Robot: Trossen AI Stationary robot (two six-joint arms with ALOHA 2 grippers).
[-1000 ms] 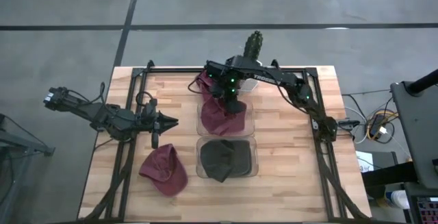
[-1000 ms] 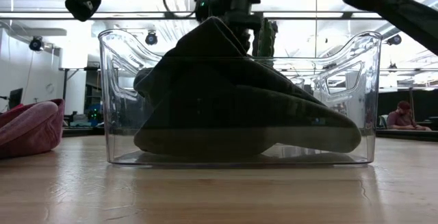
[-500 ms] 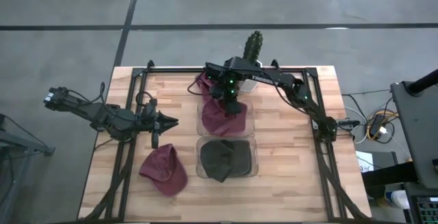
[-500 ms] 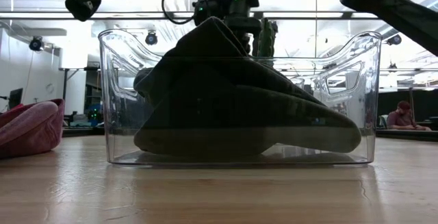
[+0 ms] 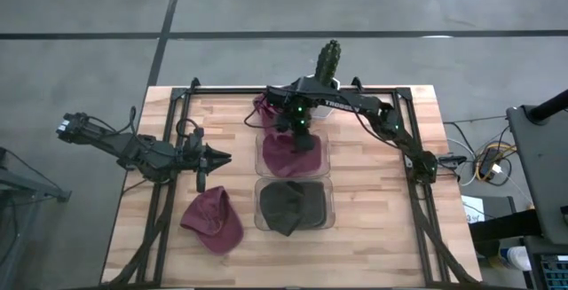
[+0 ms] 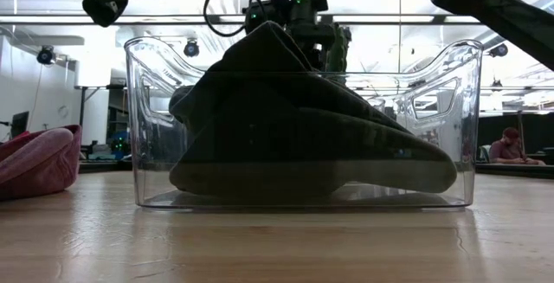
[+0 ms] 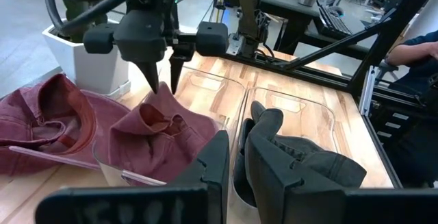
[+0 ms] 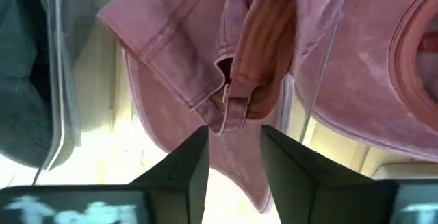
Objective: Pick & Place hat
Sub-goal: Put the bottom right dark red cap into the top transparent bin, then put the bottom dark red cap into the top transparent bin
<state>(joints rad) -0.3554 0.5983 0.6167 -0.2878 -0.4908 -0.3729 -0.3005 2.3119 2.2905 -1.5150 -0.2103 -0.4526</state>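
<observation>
high view: right gripper [image 5: 295,130], fingers parted, just above maroon hat [image 5: 286,152] in far clear bin [image 5: 320,154]

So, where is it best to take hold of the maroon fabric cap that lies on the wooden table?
Probably its soft domed crown, pinched from straight above: the maroon fabric cap lies as a rounded mound on the wooden table. The left end effector hovers nearest; the right end effector is over the farther clear plastic bin.
</observation>
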